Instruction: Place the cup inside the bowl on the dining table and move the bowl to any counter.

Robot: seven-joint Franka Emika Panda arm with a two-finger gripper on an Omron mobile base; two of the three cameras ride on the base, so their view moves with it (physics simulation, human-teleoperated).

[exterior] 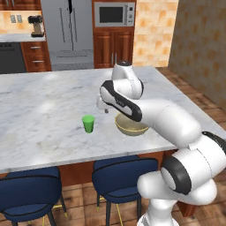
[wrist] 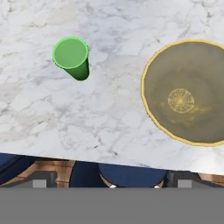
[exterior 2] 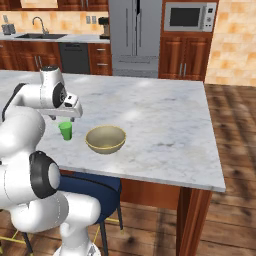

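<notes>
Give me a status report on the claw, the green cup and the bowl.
Claw open, holding nothing, above the marble table. Small green cup upright beside the wide tan bowl, not touching. Nothing between them.

Marble top on the dining table (exterior: 39,110), white-grey, veined and softly glossy, over a reddish wood base. The cup (wrist: 72,57) looks smooth matt green plastic; the bowl (wrist: 188,92) looks ceramic, olive inside, faintly speckled.

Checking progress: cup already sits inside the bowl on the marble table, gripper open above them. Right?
Not quite. The cup stands on the marble table beside the bowl, apart from it, as the hand view shows. The rest holds: the gripper is open above them.
</notes>
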